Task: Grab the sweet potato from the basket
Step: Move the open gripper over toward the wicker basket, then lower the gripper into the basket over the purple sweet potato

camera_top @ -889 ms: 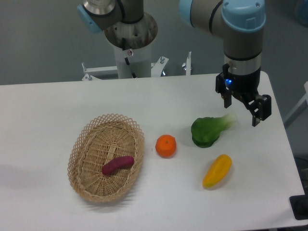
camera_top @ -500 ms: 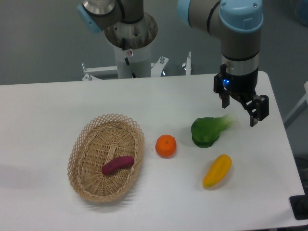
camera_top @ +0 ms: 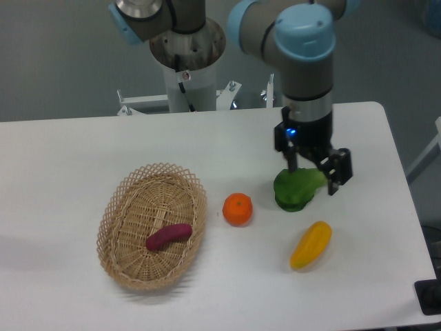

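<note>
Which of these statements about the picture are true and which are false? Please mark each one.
1. The sweet potato lies inside the basket. True.
2. The pincer is closed on the sweet potato. False: it is open and empty, above the green vegetable, far from the basket.
3. The orange sits on the table between the basket and the green vegetable. True.
4. The yellow fruit is in the basket too. False: it lies on the table, to the right of the orange.
5. The basket holds two items. False: only the sweet potato is in it.
</note>
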Robot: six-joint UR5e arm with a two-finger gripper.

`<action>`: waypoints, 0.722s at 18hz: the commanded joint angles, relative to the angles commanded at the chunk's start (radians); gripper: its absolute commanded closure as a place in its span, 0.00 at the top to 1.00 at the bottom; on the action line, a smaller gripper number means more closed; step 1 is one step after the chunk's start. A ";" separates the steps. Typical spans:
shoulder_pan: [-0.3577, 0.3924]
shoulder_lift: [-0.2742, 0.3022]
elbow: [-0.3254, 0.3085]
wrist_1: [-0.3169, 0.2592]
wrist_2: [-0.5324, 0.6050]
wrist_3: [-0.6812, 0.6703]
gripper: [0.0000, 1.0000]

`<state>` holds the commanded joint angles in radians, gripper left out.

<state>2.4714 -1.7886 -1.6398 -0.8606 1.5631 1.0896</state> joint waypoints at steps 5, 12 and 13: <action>-0.104 -0.034 -0.015 0.000 0.009 -0.131 1.00; -0.216 -0.112 -0.018 0.018 -0.009 -0.171 1.00; -0.239 -0.127 -0.020 0.014 -0.014 -0.148 1.00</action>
<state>2.2322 -1.9158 -1.6598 -0.8467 1.5494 0.9416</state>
